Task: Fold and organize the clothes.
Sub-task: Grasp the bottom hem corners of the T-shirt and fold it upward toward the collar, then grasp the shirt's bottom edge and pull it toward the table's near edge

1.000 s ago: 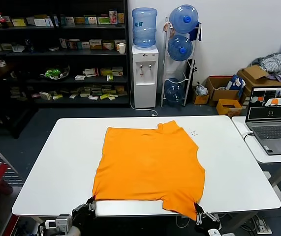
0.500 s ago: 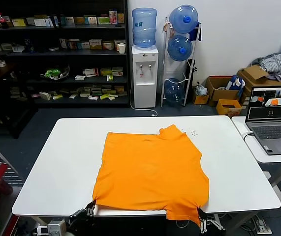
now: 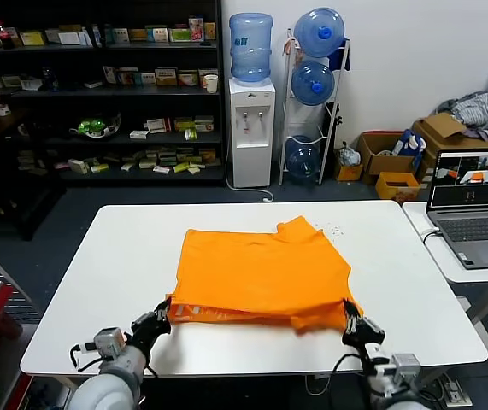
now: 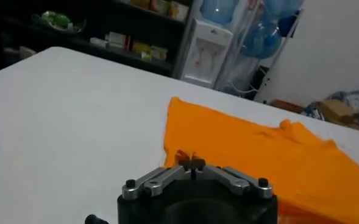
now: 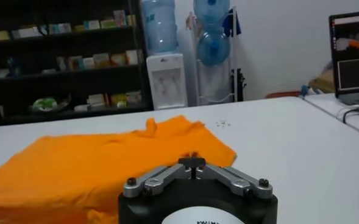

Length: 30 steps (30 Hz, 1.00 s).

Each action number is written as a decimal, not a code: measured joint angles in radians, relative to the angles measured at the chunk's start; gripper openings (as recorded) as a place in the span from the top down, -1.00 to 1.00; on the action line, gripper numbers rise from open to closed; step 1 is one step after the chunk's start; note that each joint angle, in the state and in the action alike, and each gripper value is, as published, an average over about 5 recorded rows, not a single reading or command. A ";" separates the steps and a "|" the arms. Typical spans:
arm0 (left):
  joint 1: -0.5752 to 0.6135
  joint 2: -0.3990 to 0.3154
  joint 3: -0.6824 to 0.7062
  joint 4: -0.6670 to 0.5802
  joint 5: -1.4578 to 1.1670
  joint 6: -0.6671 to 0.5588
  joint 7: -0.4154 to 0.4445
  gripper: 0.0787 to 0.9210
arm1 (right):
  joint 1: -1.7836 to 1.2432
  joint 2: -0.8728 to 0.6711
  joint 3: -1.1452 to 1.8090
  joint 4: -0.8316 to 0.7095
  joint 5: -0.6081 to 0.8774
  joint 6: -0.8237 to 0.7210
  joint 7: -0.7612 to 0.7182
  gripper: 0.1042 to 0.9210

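Head view: nearest the robot, the left gripper (image 3: 163,313) and the right gripper (image 3: 349,316) are over the near part of the white table (image 3: 90,282), each pinched tight on one near corner of the orange T-shirt (image 3: 261,273). The near edge of the shirt is lifted and doubled back over the rest, which lies flat across the middle of the table. In the left wrist view the fingertips (image 4: 193,163) meet on orange cloth; in the right wrist view they do the same. Beyond, a laptop (image 3: 474,205) stands open on a side table to the right. Farther back are a water dispenser (image 3: 251,128), a rack of blue bottles (image 3: 314,85) and dark shelves (image 3: 98,94).
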 measured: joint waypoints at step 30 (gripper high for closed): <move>-0.119 -0.006 0.023 0.124 0.044 0.054 0.010 -0.10 | 0.128 -0.037 -0.041 -0.119 -0.025 -0.025 -0.047 -0.33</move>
